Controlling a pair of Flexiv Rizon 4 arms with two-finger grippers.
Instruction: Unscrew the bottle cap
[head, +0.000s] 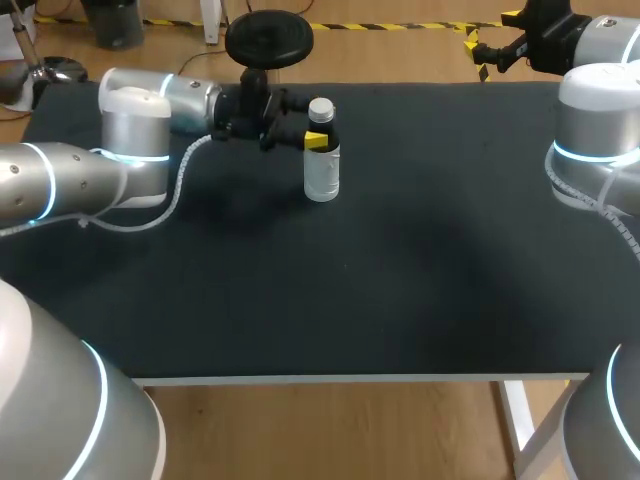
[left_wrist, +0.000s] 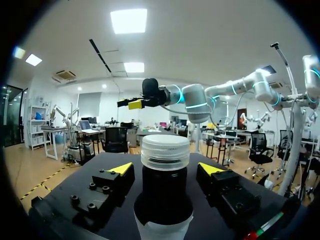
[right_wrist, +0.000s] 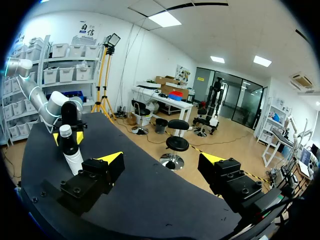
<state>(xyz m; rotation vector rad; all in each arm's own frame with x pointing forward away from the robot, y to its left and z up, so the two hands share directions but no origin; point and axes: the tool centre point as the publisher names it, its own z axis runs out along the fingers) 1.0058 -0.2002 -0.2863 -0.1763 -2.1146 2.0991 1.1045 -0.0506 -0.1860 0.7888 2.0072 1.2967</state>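
A bottle (head: 322, 172) with a dark upper body, a white label and a white screw cap (head: 321, 108) stands upright on the far left-middle of the black table. My left gripper (head: 312, 139) reaches in level from the left, its yellow-tipped fingers on either side of the bottle's dark shoulder, just below the cap. In the left wrist view the bottle (left_wrist: 165, 195) stands between the fingers of the gripper (left_wrist: 165, 169), a small gap showing on each side, so it is open. My right gripper (head: 490, 52) hangs open and empty over the far right corner, far from the bottle (right_wrist: 73, 152).
The black table top (head: 400, 280) stretches wide in front of and to the right of the bottle, with its front edge (head: 350, 378) near me. My right arm's elbow (head: 598, 130) stands over the table's right side.
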